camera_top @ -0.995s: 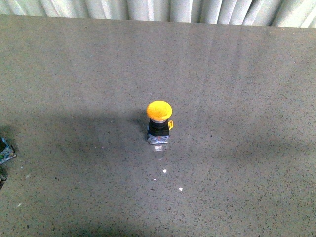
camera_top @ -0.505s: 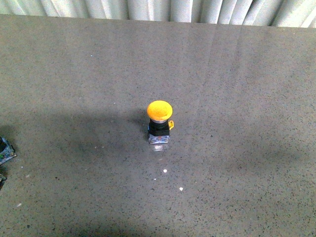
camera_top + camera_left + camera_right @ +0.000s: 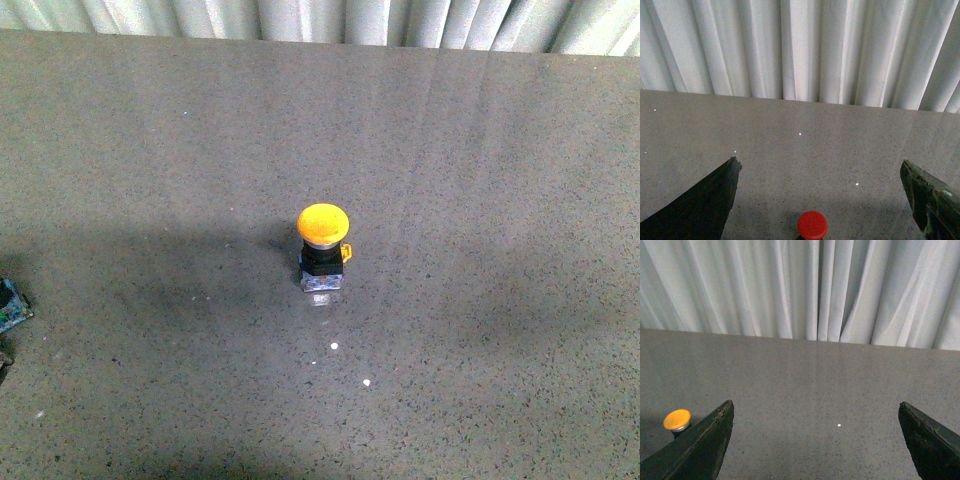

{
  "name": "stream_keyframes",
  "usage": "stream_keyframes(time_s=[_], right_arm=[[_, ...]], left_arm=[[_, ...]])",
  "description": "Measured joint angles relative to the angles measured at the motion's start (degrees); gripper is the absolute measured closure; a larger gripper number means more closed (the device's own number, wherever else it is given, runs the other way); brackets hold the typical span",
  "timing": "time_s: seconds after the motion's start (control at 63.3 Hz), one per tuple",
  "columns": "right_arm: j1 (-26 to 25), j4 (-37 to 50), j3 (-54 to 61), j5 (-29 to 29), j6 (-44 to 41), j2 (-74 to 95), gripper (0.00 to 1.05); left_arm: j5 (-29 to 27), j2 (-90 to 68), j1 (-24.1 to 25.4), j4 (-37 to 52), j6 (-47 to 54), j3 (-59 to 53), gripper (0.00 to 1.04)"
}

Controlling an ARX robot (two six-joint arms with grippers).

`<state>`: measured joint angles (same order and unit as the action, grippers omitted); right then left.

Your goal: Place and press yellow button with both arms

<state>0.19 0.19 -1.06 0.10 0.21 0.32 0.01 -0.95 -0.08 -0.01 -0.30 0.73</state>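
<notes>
The yellow button (image 3: pixel 322 225) stands upright in the middle of the grey table (image 3: pixel 480 150), with its black collar and clear square base under the cap. My left gripper (image 3: pixel 820 164) is open, and a second button's red cap sits low between its two fingers, touching neither. My right gripper (image 3: pixel 816 404) is open and empty. In the right wrist view the yellow button (image 3: pixel 677 420) stands apart, just outside one finger (image 3: pixel 700 450). In the front view only a small piece of the red button's base shows at the left edge.
White pleated curtains (image 3: pixel 350 18) hang behind the table's far edge. A few small white specks (image 3: pixel 366 382) lie on the table in front of the button. Soft shadows of the arms fall on the table to the left and right.
The yellow button has not moved. The piece of the red button's base at the left edge has shifted very slightly, and the shadow at the bottom edge has thinned.
</notes>
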Motion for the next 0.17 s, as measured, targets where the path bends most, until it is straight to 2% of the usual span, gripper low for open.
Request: stream_keyframes(time_s=[0.174], right_arm=[[0.0, 0.0, 0.0, 0.0, 0.0, 0.0, 0.09]], left_arm=[[0.0, 0.0, 0.0, 0.0, 0.0, 0.0, 0.09]])
